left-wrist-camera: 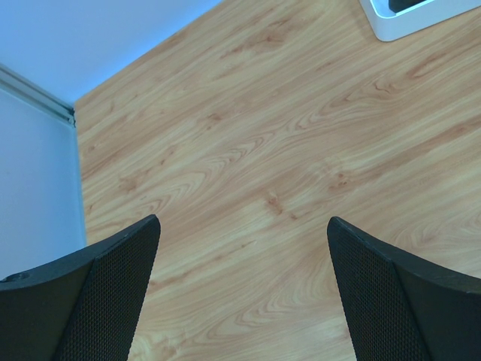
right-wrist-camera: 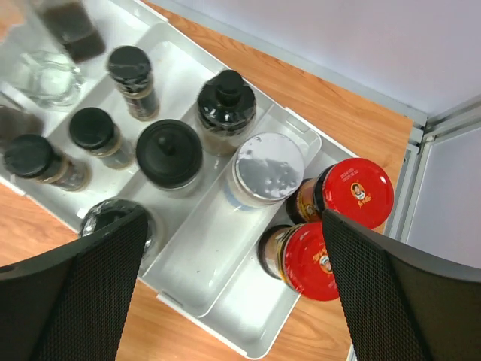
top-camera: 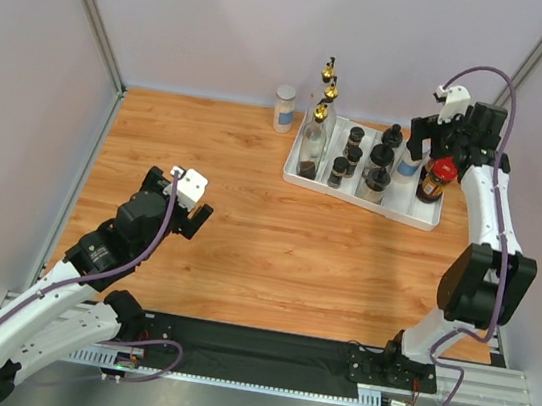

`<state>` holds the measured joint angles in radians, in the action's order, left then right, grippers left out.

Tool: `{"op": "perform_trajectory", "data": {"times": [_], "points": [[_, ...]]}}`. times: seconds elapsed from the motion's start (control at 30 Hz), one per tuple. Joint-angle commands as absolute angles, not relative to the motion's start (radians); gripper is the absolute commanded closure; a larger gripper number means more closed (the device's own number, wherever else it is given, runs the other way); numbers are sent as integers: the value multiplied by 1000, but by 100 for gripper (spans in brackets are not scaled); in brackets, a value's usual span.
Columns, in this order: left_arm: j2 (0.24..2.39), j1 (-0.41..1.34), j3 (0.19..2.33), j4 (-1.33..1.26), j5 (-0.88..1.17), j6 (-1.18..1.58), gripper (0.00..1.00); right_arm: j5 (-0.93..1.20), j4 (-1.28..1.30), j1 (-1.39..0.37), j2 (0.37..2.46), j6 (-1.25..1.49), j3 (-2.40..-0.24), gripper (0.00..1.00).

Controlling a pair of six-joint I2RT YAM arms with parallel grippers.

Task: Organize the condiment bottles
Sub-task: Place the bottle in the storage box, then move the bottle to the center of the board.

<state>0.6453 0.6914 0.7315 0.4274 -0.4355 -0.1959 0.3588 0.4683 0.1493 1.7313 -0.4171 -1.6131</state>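
Now left gripper (left-wrist-camera: 242,222) and right gripper (right-wrist-camera: 233,216) both gape wide, empty.
Right hangs over the tray's (top-camera: 420,220) 3 o'clock end; dropping carelessly, a finger could topple the silver jar (right-wrist-camera: 267,169) or red jars (right-wrist-camera: 353,192). Lone jar (top-camera: 284,107) stands at the tray's 10 o'clock.

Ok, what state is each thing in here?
Left gripper: open, empty.
Right gripper: open, empty, above white divided tray.
Two red-lidded dark jars: upright, lidded.
Silver-lidded clear jar in tray: upright, lidded.
Other silver-lidded clear jar: upright on wooden table.
Gold-spouted clear glass bottles: upright.
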Motion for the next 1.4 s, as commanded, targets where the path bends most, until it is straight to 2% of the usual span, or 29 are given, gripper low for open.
{"op": "perform_trajectory", "data": {"times": [0.0, 0.23, 0.4, 0.7, 1.1, 1.37], "points": [[646, 684, 721, 387, -437, -187, 0, 438, 434, 155, 1584, -394, -1522, 0], [661, 664, 712, 359, -410, -163, 0, 607, 445, 155, 1311, -318, -1322, 0], [681, 634, 724, 333, -374, -141, 0, 724, 482, 155, 1189, -243, -1226, 0], [753, 600, 816, 293, -305, -89, 0, 700, 365, 158, 974, -121, -999, 0], [1026, 433, 888, 71, -103, 46, 0, 807, 336, 236, 927, -106, -940, 0], [1247, 411, 989, -32, -46, 60, 0, 808, 341, 236, 907, -114, -940, 0]]}}
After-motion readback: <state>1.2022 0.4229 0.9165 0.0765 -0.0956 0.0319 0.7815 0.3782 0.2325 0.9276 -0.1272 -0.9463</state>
